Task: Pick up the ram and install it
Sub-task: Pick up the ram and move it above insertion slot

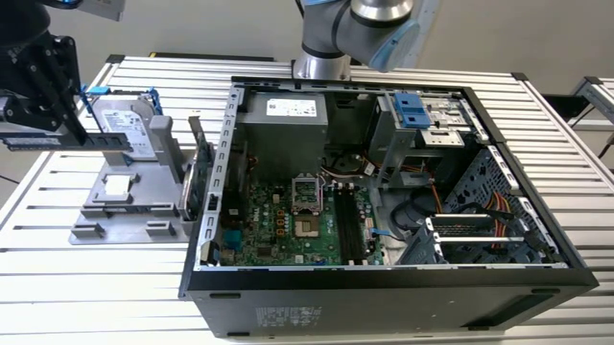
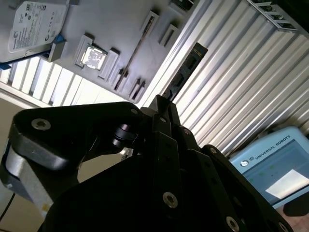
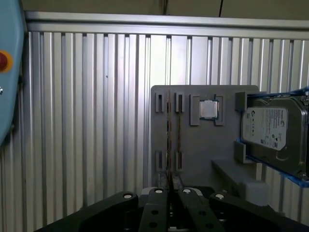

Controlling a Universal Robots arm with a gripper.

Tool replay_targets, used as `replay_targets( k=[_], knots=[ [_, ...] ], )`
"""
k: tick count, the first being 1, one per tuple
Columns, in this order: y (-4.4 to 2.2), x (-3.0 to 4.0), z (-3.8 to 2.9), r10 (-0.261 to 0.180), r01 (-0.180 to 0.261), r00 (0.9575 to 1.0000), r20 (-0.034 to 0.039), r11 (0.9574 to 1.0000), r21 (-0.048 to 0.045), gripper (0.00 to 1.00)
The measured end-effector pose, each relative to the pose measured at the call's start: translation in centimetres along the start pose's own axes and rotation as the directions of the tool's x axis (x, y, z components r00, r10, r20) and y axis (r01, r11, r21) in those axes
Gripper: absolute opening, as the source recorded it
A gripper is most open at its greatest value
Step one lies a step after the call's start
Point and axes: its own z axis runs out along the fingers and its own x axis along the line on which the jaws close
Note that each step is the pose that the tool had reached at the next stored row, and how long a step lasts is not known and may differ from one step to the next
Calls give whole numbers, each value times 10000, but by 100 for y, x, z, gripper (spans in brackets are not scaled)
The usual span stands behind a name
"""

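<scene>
The ram (image 1: 96,140) is a slim bluish-green stick with dark chips. It hangs level in the air at the exterior view's left, above the grey fixture plate (image 1: 125,215). My black gripper (image 1: 69,129) is shut on it. In the second wrist view the fingers (image 2: 163,108) close on the ram (image 2: 186,72), which sticks out as a dark strip. In the first wrist view the gripper (image 3: 169,191) holds the ram (image 3: 169,140) edge-on over the fixture's slots. The black memory slots (image 1: 347,223) lie on the motherboard inside the open computer case (image 1: 384,287), well to the exterior view's right of the gripper.
A silver hard drive (image 1: 125,126) in a blue frame stands on the fixture beside the gripper, with a small square chip (image 1: 117,185) in front of it. An upright card (image 1: 197,169) stands at the fixture's edge by the case wall. The arm's base (image 1: 321,57) rises behind the case.
</scene>
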Motion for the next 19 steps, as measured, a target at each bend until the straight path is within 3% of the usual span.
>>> replay_targets(
  k=[19],
  knots=[
    [-175, -20, 0, 0, 0, 10000, 0, 10000, -1, 0]
  ],
)
